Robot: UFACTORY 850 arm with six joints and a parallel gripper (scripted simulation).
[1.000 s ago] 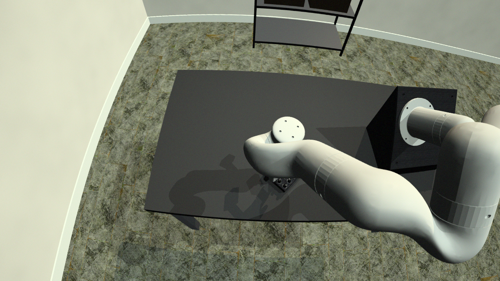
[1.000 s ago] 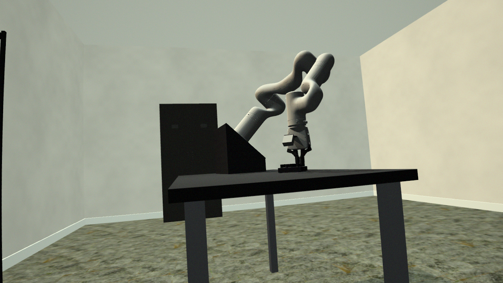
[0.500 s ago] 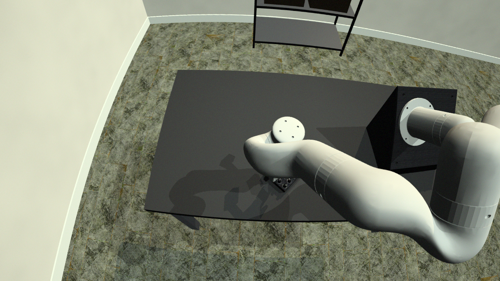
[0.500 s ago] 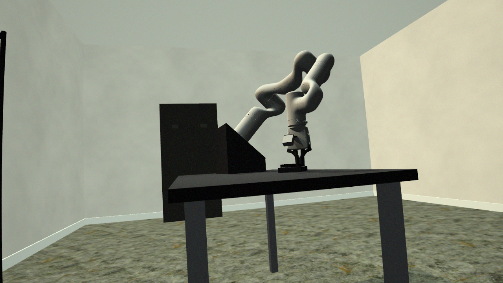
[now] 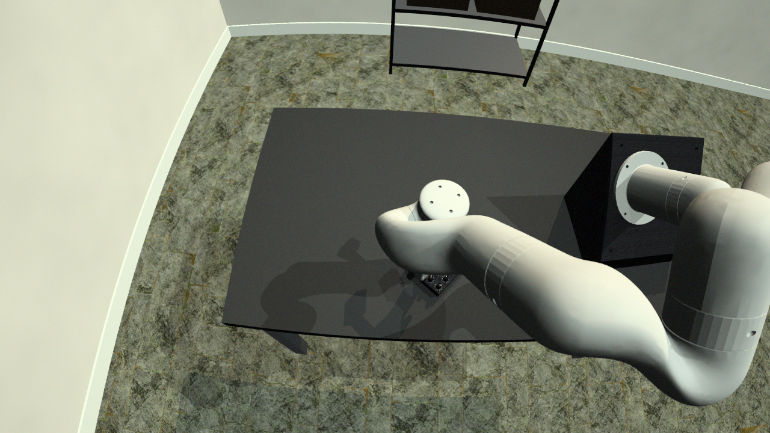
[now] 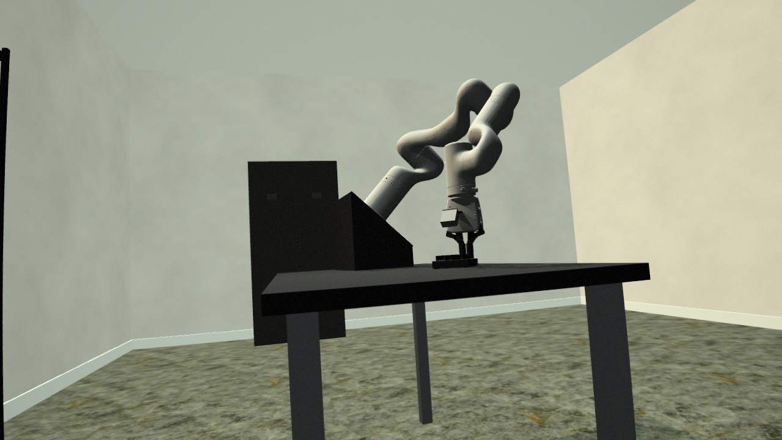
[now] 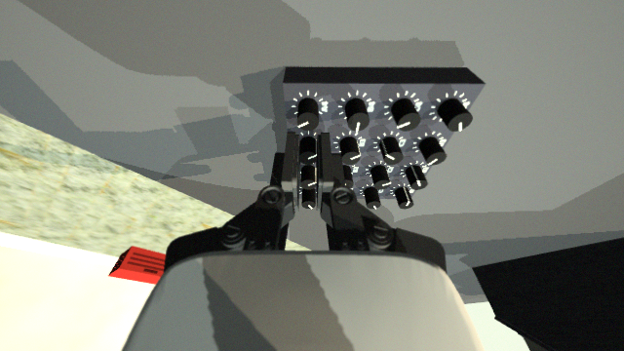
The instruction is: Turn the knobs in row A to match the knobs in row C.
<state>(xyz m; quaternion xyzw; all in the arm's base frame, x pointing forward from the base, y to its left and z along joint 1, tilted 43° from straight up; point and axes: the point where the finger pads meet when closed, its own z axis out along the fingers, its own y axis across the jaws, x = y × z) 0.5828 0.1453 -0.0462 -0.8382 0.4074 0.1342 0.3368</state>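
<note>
The knob box (image 7: pixel 378 141) is a small dark box with four rows of four black knobs, each with a white line. It stands on the black table, and it also shows in the exterior view (image 6: pixel 454 262). In the top view my arm hides most of the box (image 5: pixel 437 282). My gripper (image 7: pixel 308 149) points straight down over the box, as the exterior view also shows (image 6: pixel 464 252). Its fingers are shut on a knob (image 7: pixel 307 147) in the left column of the wrist view, second from the far edge. The printed names are too small to read.
The arm's black pedestal (image 5: pixel 635 199) stands on the table's right end, well to the right of the box. A black shelf unit (image 5: pixel 468 37) stands on the floor beyond the table. The table's front edge (image 5: pixel 376 336) is near the box.
</note>
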